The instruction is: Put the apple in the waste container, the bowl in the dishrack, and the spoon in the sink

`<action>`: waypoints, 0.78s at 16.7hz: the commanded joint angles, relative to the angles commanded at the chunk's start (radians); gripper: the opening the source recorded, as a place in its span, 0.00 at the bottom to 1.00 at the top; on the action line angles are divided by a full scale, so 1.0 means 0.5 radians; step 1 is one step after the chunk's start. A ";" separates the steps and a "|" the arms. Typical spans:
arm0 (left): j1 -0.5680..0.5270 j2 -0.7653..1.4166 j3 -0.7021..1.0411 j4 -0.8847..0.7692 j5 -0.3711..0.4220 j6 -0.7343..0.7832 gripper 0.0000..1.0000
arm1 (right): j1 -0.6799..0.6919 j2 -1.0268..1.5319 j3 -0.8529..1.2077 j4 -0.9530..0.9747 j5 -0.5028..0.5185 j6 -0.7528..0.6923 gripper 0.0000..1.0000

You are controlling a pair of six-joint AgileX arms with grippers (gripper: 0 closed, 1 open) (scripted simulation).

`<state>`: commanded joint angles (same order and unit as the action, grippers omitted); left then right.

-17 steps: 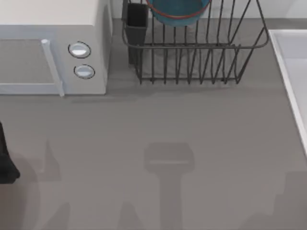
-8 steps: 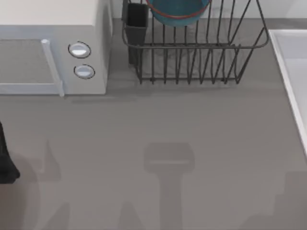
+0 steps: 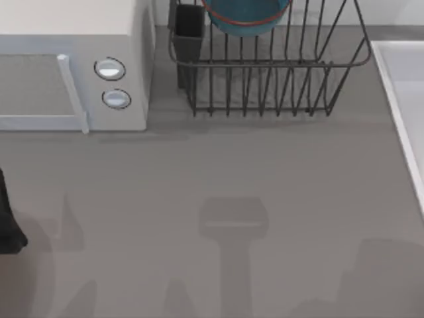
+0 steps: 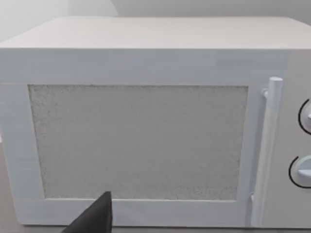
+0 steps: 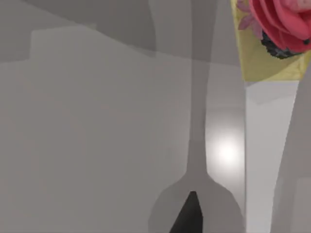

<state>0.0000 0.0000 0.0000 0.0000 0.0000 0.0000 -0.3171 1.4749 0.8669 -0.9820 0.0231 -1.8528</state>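
The bowl (image 3: 245, 13), blue-teal with a reddish rim, rests inside the dark wire dishrack (image 3: 265, 86) at the table's back. The pale sink (image 3: 397, 86) runs along the right edge. In the right wrist view a grey spoon-shaped form (image 5: 197, 145) stretches away from a dark part of my right gripper (image 5: 188, 216) over grey ground; I cannot tell whether it is the spoon or a shadow. My left arm (image 3: 6, 225) is parked at the left edge, and a dark part of the left gripper (image 4: 97, 216) faces the microwave. The apple and the waste container are out of view.
A white microwave (image 3: 73, 59) with two round knobs stands at the back left. Its door and handle (image 4: 267, 145) face my left wrist. A dark cutlery cup (image 3: 189, 33) sits at the rack's left corner. A yellow thing with a pink flower (image 5: 272, 34) lies ahead of the right wrist.
A shadow at the table's lower right has spread leftward and upward. The bowl, rack, microwave and left arm have not moved.
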 joint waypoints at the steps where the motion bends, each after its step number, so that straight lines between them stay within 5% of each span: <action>1: 0.000 0.000 0.000 0.000 0.000 0.000 1.00 | -0.002 -0.038 0.060 -0.105 0.000 0.001 0.00; 13: 0.000 0.000 0.000 0.000 0.000 0.000 1.00 | 0.014 -0.027 0.337 -0.362 0.002 0.015 0.00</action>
<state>0.0000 0.0000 0.0000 0.0000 0.0000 0.0000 -0.3104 1.4615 1.0354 -1.1631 0.0240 -1.8453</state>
